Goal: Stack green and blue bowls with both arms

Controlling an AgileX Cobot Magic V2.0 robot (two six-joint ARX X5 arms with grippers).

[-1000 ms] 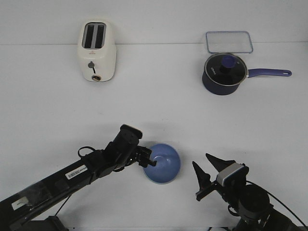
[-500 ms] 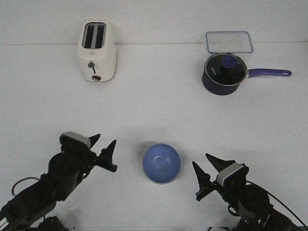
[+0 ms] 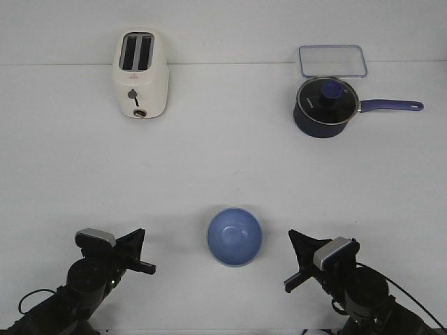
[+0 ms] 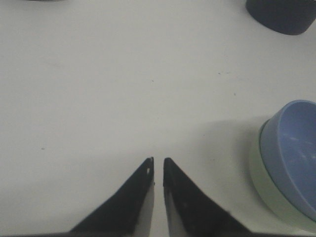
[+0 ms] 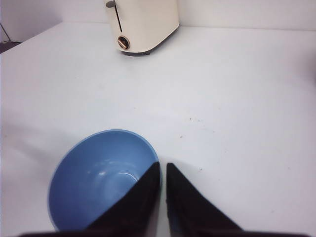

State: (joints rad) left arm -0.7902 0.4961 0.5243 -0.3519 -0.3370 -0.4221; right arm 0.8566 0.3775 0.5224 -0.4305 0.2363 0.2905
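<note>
The light blue bowl (image 3: 234, 237) sits nested inside the pale green bowl on the table's near middle. In the front view the blue bowl hides the green one. The left wrist view shows the green bowl (image 4: 260, 185) as a pale band under the blue bowl (image 4: 296, 153). My left gripper (image 3: 141, 233) is near the front edge, left of the bowls and apart from them. Its jaws (image 4: 158, 160) are almost together and empty. My right gripper (image 3: 292, 235) is right of the bowls, shut and empty. Its tips (image 5: 163, 165) are beside the blue bowl's (image 5: 98, 173) rim.
A cream toaster (image 3: 140, 73) stands at the back left, and it also shows in the right wrist view (image 5: 143, 22). A dark navy saucepan (image 3: 325, 105) with a long handle stands at the back right, with a clear rectangular lid (image 3: 332, 61) behind it.
My left arm has let go of the blue bowl and drawn back to the near left, and its jaws have closed. My right gripper's jaws have closed. The bowls have stayed put.
</note>
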